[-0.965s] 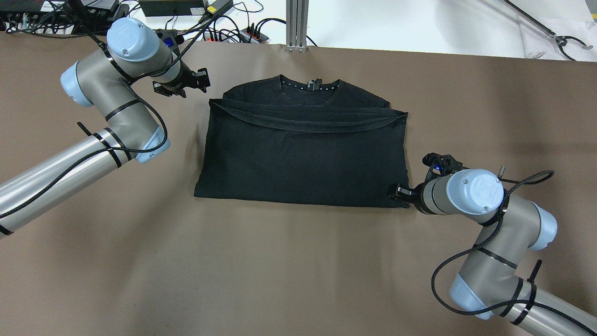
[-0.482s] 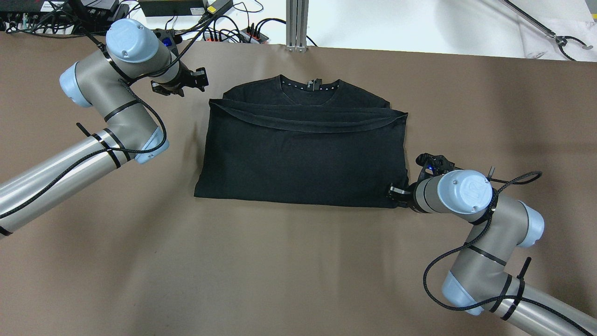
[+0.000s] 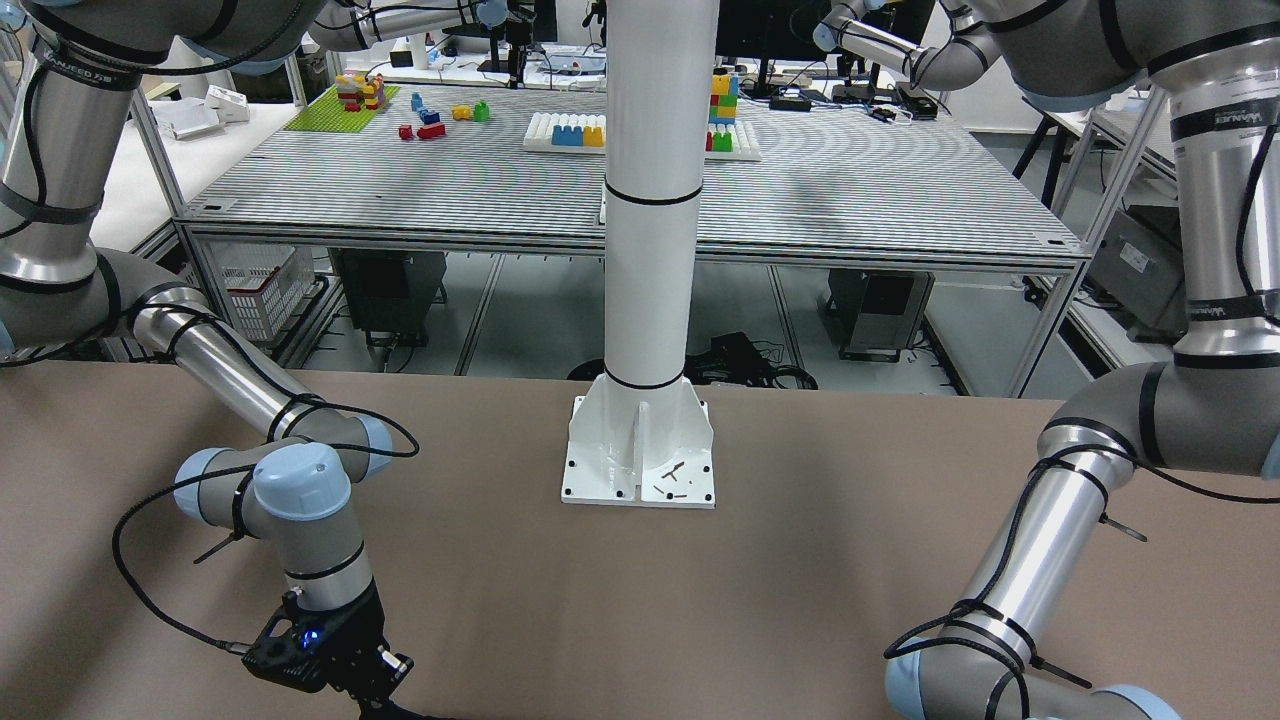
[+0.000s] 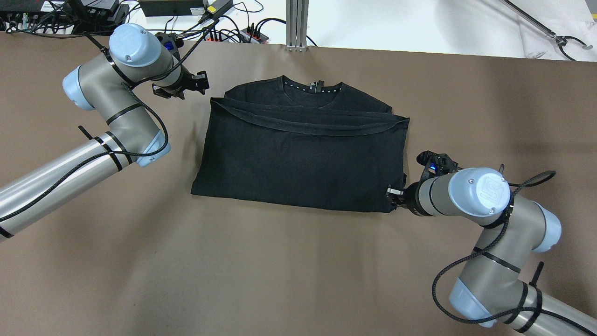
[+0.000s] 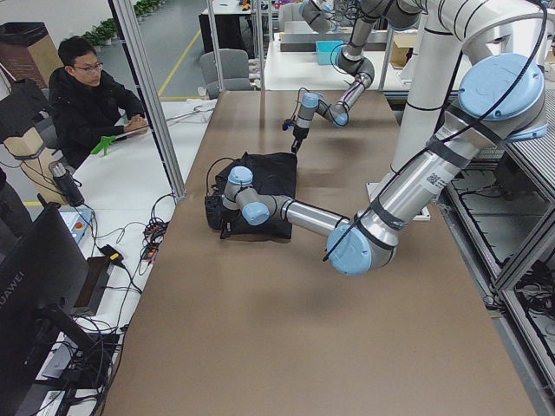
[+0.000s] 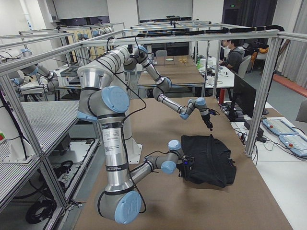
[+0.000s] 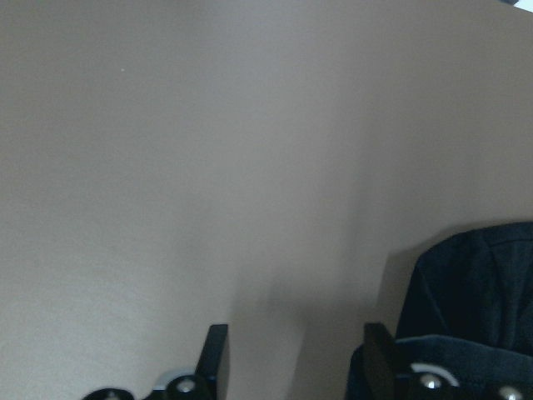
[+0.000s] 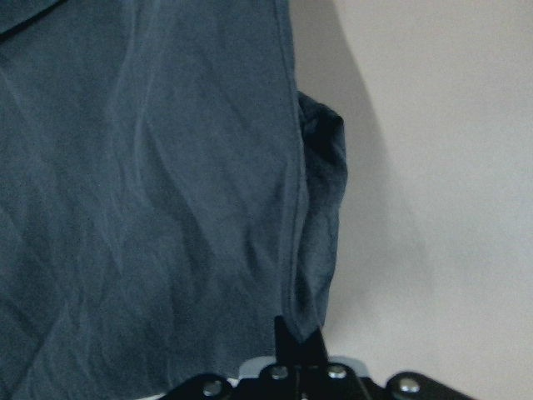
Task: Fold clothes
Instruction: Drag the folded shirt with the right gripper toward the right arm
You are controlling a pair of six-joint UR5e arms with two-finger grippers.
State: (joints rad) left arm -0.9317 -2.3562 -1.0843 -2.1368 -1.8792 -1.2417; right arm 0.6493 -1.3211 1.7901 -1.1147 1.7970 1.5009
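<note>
The clothes are a black shirt (image 4: 303, 154), folded flat on the brown table, collar at the far edge. My right gripper (image 4: 391, 193) is at its near right corner. In the right wrist view the fingertips (image 8: 300, 340) are pinched together on the cloth's hem (image 8: 293, 250), so it is shut on the shirt. My left gripper (image 4: 203, 82) hovers just off the shirt's far left corner. In the left wrist view its fingers (image 7: 215, 358) stand apart and empty, with a bit of black cloth (image 7: 475, 308) beside the right one.
The white pillar base (image 3: 640, 455) stands at the table's robot side. Cables and power strips (image 4: 233, 28) lie beyond the table's far edge. An operator (image 5: 87, 87) sits at a side desk. Bare brown table (image 4: 289, 270) surrounds the shirt.
My right gripper has pushed a little to the left at the shirt's near right corner, and the shirt's near edge has slid slightly left. The left gripper has hardly moved.
</note>
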